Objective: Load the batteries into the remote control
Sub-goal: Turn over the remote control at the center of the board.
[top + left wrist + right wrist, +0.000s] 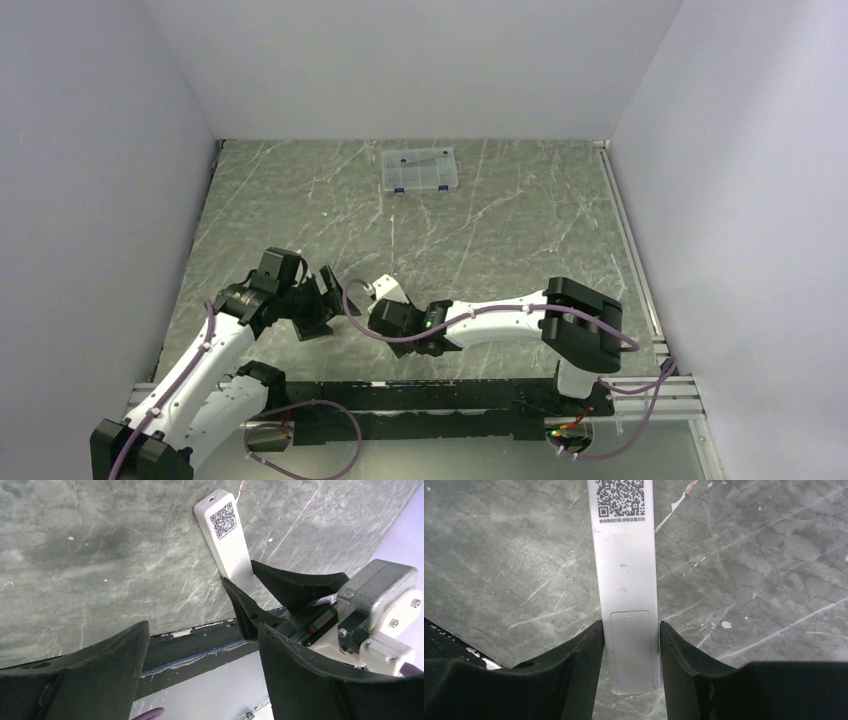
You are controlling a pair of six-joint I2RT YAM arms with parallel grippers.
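The white remote control [624, 570] lies back up on the marble table, showing a QR code and a closed battery cover [631, 645]. My right gripper [631, 627] is shut on the remote's cover end, with a finger pressed on each long side. In the top view the remote [385, 289] sits near the front middle, with the right gripper [395, 305] on it. My left gripper [325, 298] is open and empty, just left of the remote. The left wrist view shows the remote [227, 535] held by the right gripper [237, 572]. The left gripper [202, 626] hangs over the table top. No batteries are in view.
A clear plastic compartment box [420, 170] with blue latches stands at the back middle of the table. The dark front rail [200, 645] runs in front of my left gripper. White walls enclose the table on three sides.
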